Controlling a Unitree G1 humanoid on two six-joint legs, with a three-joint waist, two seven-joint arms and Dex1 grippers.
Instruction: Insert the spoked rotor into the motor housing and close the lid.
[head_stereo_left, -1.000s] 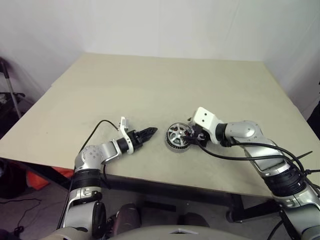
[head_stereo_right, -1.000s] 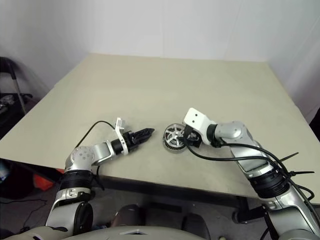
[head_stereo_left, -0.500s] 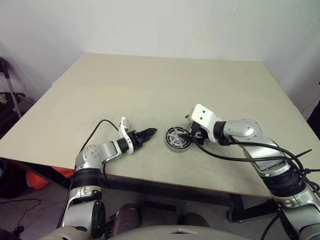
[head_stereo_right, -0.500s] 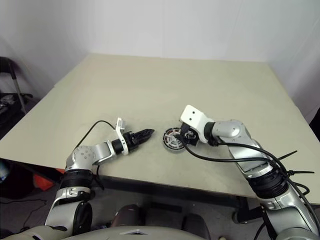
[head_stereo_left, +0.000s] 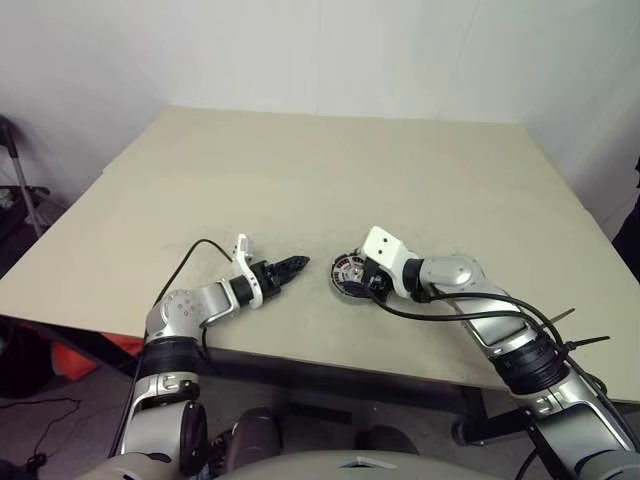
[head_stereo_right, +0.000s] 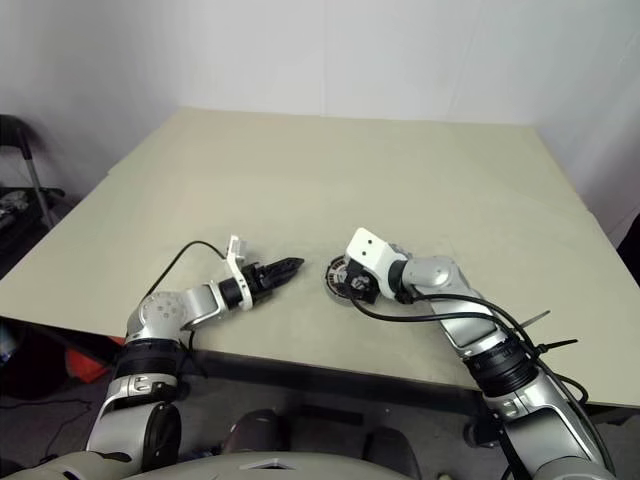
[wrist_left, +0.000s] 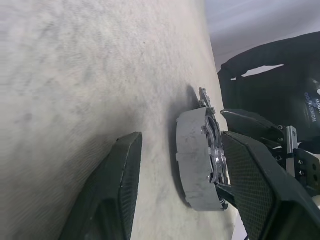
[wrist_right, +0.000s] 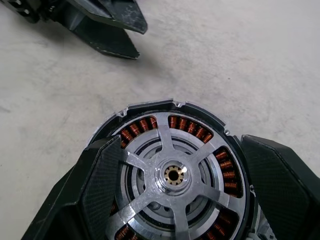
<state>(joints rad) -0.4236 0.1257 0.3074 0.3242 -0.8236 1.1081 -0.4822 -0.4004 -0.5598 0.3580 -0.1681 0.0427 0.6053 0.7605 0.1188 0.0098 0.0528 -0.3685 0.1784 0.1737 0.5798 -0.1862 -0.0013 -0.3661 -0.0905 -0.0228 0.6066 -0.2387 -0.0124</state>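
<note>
The motor housing is a round grey case on the table near its front edge. The spoked rotor sits inside it, silver spokes over a ring of copper coils. My right gripper is part open around the housing, one black finger on each side. My left gripper is open and empty a short way to the housing's left, pointing at it. In the left wrist view its fingers frame the housing. I cannot make out the lid.
The beige table stretches far back and to both sides. Its front edge runs just below both grippers. Black cables trail along my right arm. A stand is off the table's left side.
My right gripper has come down and to the left around the housing. The housing has stayed flat on the table. The left gripper has stayed put.
</note>
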